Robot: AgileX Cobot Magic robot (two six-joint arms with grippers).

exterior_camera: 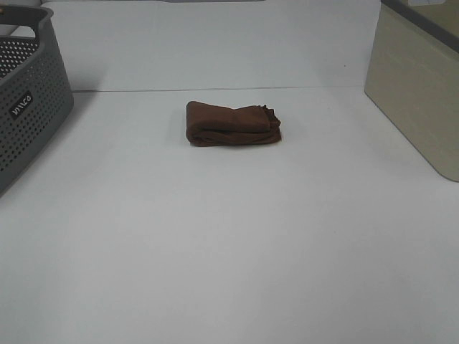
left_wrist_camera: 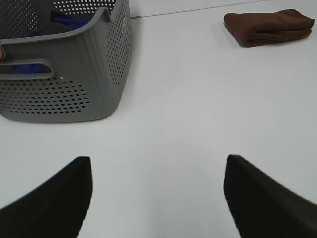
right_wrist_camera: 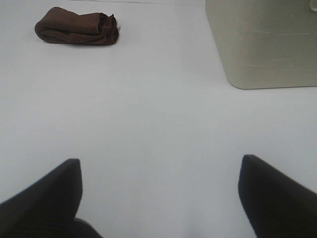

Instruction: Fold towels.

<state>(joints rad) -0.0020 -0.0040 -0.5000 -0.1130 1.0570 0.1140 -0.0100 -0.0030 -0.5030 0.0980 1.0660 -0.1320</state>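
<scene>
Towel (exterior_camera: 233,125) folded mid-table; basket (exterior_camera: 29,115) label legible.

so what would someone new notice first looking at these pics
First the dark brown towel, folded into a compact bundle and lying alone near the middle of the white table. Then the two containers flanking it: a grey perforated basket at the left edge and a beige bin at the right. Both grippers, left and right, are open and well away from the towel.
</scene>
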